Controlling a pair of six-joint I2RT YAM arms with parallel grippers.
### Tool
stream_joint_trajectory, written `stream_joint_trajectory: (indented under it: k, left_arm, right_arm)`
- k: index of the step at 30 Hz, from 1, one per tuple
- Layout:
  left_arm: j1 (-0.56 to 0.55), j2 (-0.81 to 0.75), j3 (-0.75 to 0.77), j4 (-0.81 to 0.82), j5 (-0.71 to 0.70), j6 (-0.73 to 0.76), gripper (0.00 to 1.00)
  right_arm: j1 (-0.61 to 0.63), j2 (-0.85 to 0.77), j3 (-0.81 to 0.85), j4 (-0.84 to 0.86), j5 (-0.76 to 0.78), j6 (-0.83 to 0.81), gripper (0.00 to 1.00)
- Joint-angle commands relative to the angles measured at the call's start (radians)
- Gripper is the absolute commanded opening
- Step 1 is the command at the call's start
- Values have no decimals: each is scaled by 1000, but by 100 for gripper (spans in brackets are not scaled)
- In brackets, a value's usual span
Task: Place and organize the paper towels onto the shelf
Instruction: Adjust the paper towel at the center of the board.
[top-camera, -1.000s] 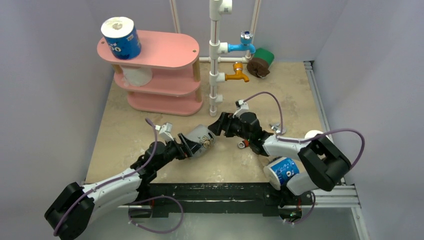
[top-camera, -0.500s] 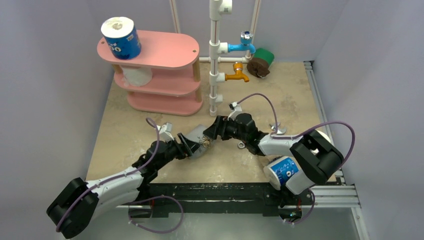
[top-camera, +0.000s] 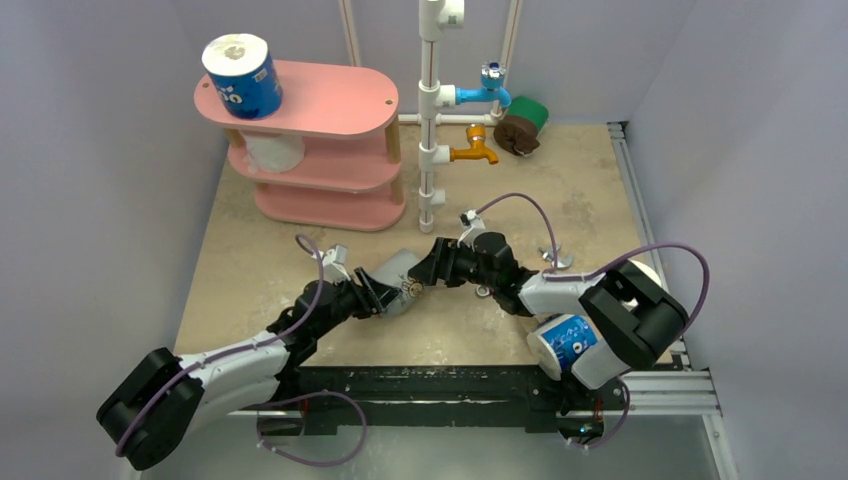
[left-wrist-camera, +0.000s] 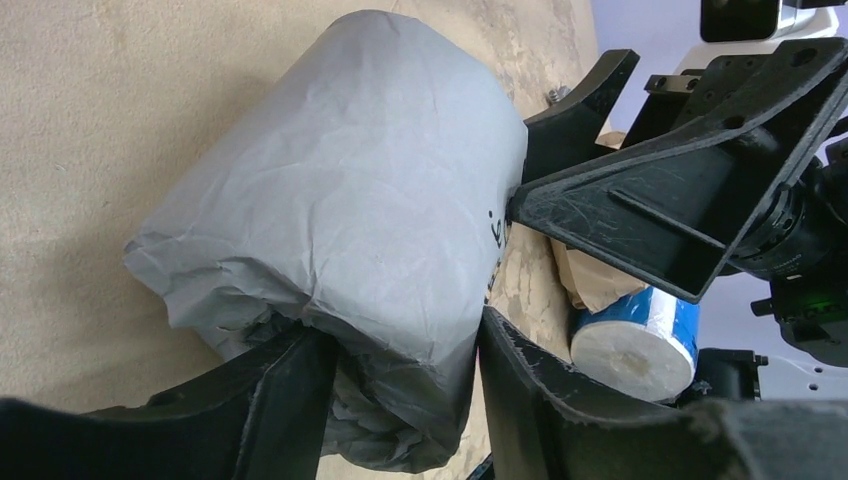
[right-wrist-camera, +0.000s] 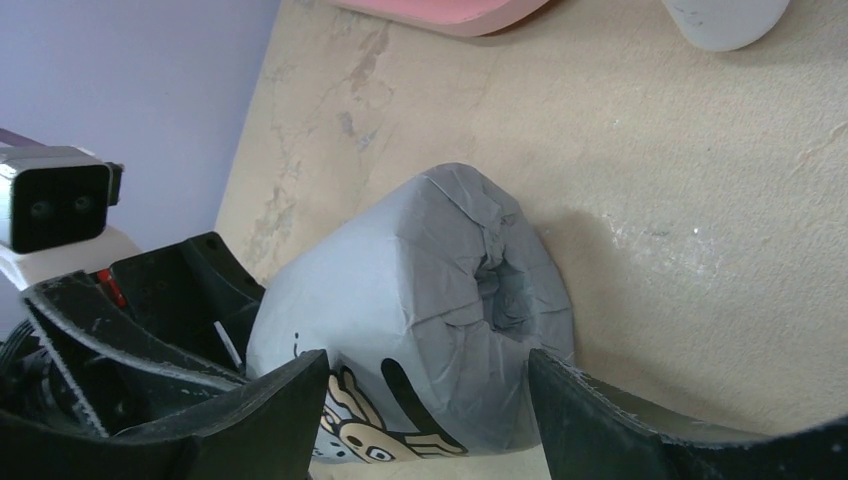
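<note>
At the middle of the table (top-camera: 250, 260), well in front of the pink shelf (top-camera: 330, 100), we see a grey-wrapped paper towel roll (top-camera: 398, 278) lying tilted on its side between the two grippers, which meet it from opposite ends.

The left gripper (top-camera: 385, 292) comes in from the near left. In its wrist view, we find its jaws (left-wrist-camera: 400, 340) narrowed to about half width around the crumpled, tucked end of the grey roll (left-wrist-camera: 340, 200). Both fingers (left-wrist-camera: 290, 385) press into the wrapper, so we read this as a grip.

The right gripper (top-camera: 425, 272) reaches in from the right. In its own view, its jaws (right-wrist-camera: 428, 365) stand fairly wide and straddle the roll's other end, with the hollow of the wrapped core showing between them. From the left wrist camera, we can see one of its fingers (left-wrist-camera: 620, 215) touching the edge of the roll. We cannot tell whether the pair actually pinches it.

On the shelf, a blue printed roll (top-camera: 243, 75) stands upright at the left end of the top tier, and a bare white roll (top-camera: 272, 152) sits on the middle tier below it. Another blue printed roll (top-camera: 565, 343) lies by the right arm's base.
</note>
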Motion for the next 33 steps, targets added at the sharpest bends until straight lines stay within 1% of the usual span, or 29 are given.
stream_joint_trajectory:
  k: [1,6,10,13,16,20,23,28,33]
  left_arm:
    - [4,33,26,111,23,29,49]
    - [5,42,23,127,28,32,36]
    - [4,0,24,88,28,47,35]
    - [5,-71,34,7,30,72,34]
    - [4,-180,78,-191,27,115,33]
    - [5,-323,201,-544,-24,210,30]
    - [2,-369,305,-766,-85,286,30]
    - [3,-337,468,-1021,-165,392,29]
    - [-4,-249,613,-1186,-229,422,29]
  right_arm:
    - [2,-55,-8,38,-25,8,73]
    - [2,-105,-15,7,-36,-4,73]
    - [3,-194,-34,-56,-16,-34,74]
    - [3,-307,-65,-126,17,-76,74]
    - [2,-433,-95,-227,70,-126,75]
    - [3,-608,-126,-363,138,-172,76]
    - [3,-705,-143,-428,175,-177,76]
    - [2,-756,-145,-474,208,-184,76]
    - [3,-761,-140,-487,220,-194,77]
